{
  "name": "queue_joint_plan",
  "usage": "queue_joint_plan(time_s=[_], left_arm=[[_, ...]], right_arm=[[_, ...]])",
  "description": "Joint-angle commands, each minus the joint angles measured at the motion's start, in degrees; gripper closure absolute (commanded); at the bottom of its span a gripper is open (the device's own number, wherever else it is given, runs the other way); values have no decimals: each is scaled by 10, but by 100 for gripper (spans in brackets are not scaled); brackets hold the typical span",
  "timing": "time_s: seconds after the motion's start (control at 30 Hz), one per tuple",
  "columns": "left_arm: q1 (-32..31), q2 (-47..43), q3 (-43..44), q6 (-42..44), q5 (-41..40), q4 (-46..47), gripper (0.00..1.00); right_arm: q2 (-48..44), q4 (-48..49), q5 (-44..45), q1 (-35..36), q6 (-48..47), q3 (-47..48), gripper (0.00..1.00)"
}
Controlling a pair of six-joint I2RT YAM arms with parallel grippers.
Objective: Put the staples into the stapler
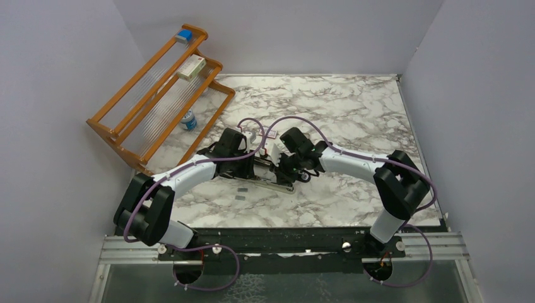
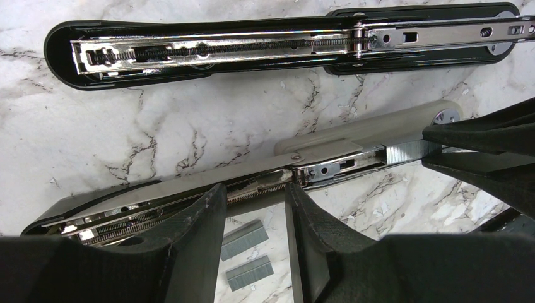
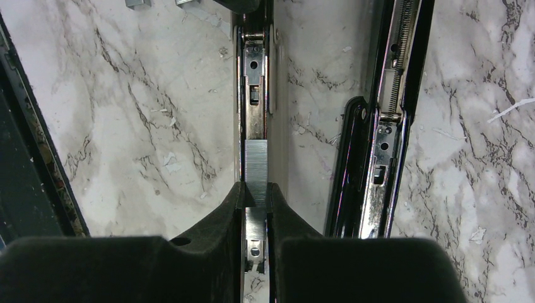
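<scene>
Two staplers lie opened flat, side by side. The black stapler [image 2: 208, 50] [image 3: 378, 145], with its silver rail, lies apart and nothing touches it. The nearer one has a light grey body [image 2: 378, 123] and a black lid. My right gripper [image 3: 256, 189] [image 1: 287, 169] is shut on a strip of staples [image 3: 256, 167] [image 2: 410, 151] that lies along this grey one's rail. The left gripper [image 2: 254, 189] [image 1: 255, 165] is open, its tips at the edge of that stapler's lid. Two loose staple strips [image 2: 245, 238] [image 1: 241, 187] lie on the marble below its fingers.
A wooden rack [image 1: 158, 95] stands at the back left with a blue box [image 1: 183, 36], a white-and-green box [image 1: 191, 67] and a small bottle [image 1: 188, 120]. Grey walls close in three sides. A black rail [image 1: 284, 237] runs along the near table edge.
</scene>
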Motion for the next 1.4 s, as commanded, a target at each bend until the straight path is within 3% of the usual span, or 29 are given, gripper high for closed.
queue_joint_plan(time_s=[0.0,1.37], left_arm=[[-2,17,3,8,-8,-18,57],[-2,21,3,9,-9,-19,57]], right_arm=[[20,-44,-27,-1,-21,17,98],[-28,-19,-6,-1,11,12,98]])
